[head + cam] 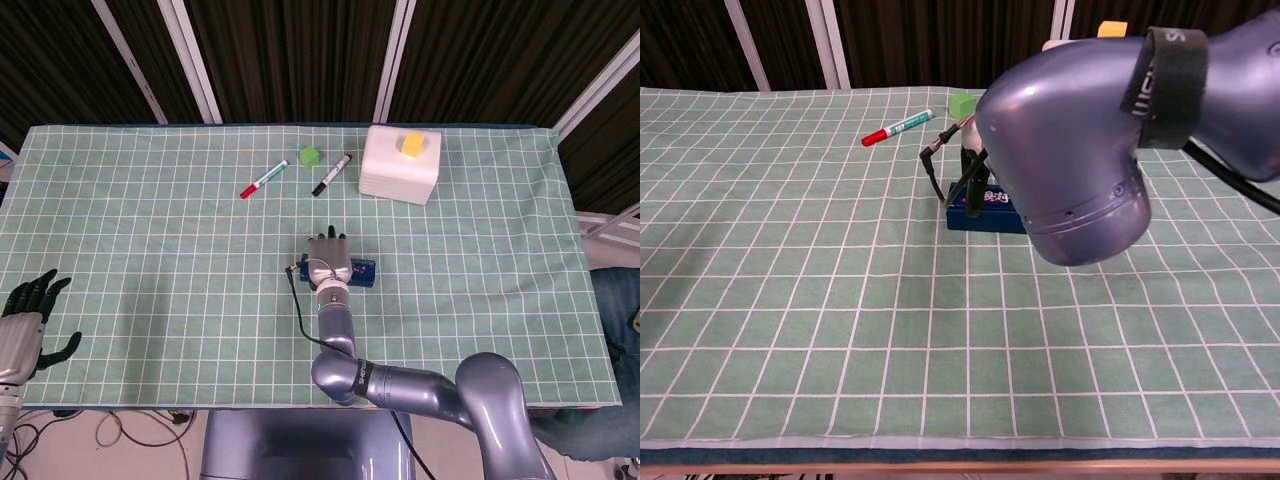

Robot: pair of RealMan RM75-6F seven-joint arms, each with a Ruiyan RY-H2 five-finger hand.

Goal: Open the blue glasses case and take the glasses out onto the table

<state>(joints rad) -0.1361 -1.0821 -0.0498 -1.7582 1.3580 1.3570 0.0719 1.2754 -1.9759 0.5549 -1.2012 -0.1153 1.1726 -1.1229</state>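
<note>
Resting over the blue glasses case [357,272] at the middle of the head view, the right robot hand [327,254] lies on top of it, fingers pointing toward the top of the frame; whether it grips the case cannot be told. The case sits closed on the green checked table [150,260]. At the lower left edge, the left robot hand [28,322] hovers over the table, fingers spread, holding nothing. Toward the top lie a red-capped marker [263,180], a green cube [309,155], a black marker [331,174] and a white box [400,166].
</note>
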